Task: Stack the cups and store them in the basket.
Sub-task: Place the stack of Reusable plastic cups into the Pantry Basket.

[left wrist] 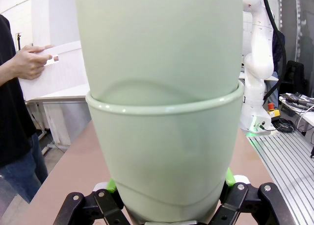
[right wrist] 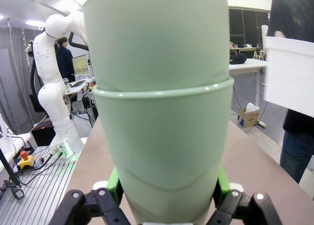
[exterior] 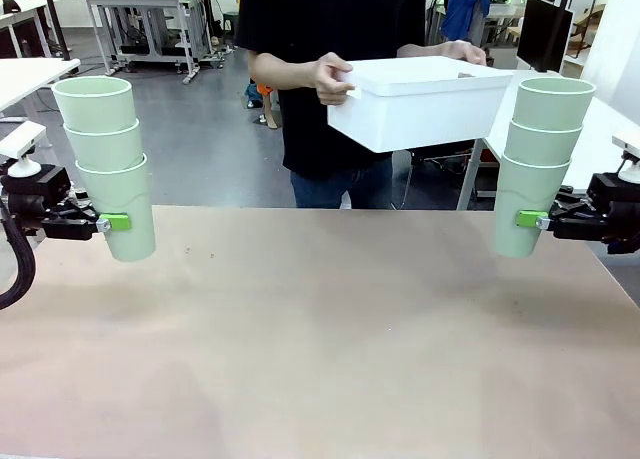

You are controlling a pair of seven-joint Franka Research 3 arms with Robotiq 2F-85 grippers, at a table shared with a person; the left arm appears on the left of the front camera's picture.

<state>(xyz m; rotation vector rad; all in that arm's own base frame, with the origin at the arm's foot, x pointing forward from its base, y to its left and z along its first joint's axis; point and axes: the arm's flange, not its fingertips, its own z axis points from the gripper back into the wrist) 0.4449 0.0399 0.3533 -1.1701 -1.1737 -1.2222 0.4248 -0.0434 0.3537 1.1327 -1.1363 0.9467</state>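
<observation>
Two stacks of three pale mint-green cups hang above the table. My left gripper (exterior: 118, 222) is shut on the bottom cup of the left stack (exterior: 108, 159), whose wall looms close in the left wrist view (left wrist: 164, 127). At the right edge my right gripper (exterior: 528, 220) is shut on the bottom cup of the right stack (exterior: 538, 159), seen up close in the right wrist view (right wrist: 164, 127). A person at the far side holds the white basket (exterior: 420, 104) in both hands above the table's far edge; its wall shows in the wrist views too (left wrist: 54, 73) (right wrist: 289, 73).
The brown tabletop (exterior: 320, 339) stretches bare between the two arms. The person's hands (exterior: 330, 77) grip the basket's left and right ends. Other tables and equipment stand in the room behind.
</observation>
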